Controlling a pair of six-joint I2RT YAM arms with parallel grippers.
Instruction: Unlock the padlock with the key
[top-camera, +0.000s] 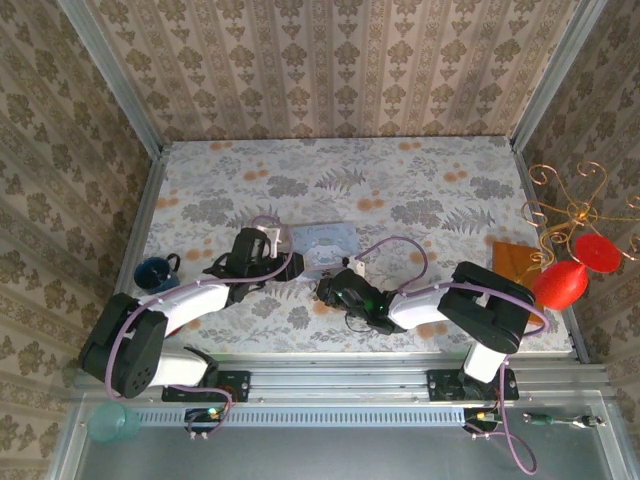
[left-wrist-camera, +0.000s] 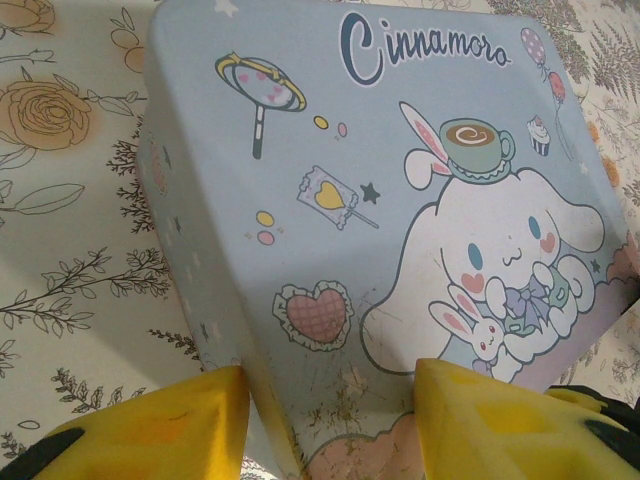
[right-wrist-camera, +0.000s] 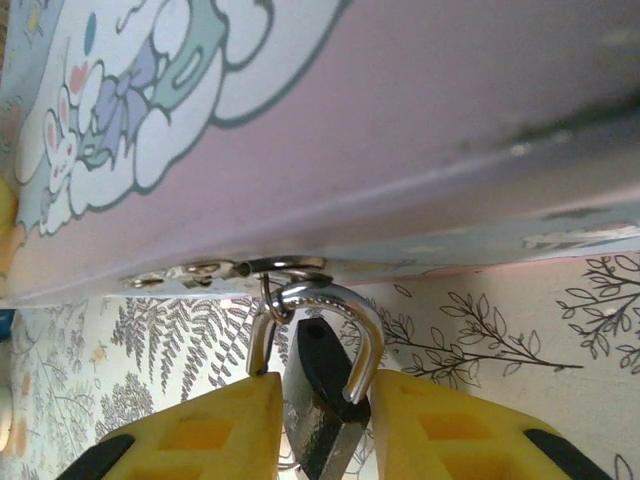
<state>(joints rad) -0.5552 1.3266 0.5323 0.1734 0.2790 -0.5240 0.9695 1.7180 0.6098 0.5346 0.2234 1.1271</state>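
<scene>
R claw (right-wrist-camera: 325, 392) is the nearer of the two, just short of the tin's near side. Its yellow fingers (right-wrist-camera: 240, 410) press on the lock (right-wrist-camera: 318, 420) from both sides, pinching the dark body w/ no gap I can see. The lock hangs by its silvery shackle (right-wrist-camera: 340, 305) thru the small ring of the hasp (right-wrist-camera: 200, 270) on the tin (right-wrist-camera: 420, 120), w/ the floral table (right-wrist-camera: 520, 330) behind it. The shackle's right leg runs into the body. Its left leg goes behind a finger, so I can't tell if it's seated or popped. The keyhole end is hidden low btw the fingers, so whether the key is in it I can't tell.

A bit farther and to the left, L claw (left-wrist-camera: 330, 410) straddles the tin's left end, one finger against the side wall, the other over the lid. It's still closing, not yet clamped on to brace the tin.

Risks, as I judge them:
- **Lock slipping:** the grip is on narrow, smooth faces, so a twist could roll the lock out and leave it swinging on the ring.
- **Tin dragging:** a pull toward the near edge would drag the tin if L claw's hold is weak — it'll have only a corner.
- **No free claw:** w/ both claws busy, nothing is free for the key. Letting go w/ either lets lock or tin shift, and so tiny a key is easy to drop or jam at an angle.
</scene>
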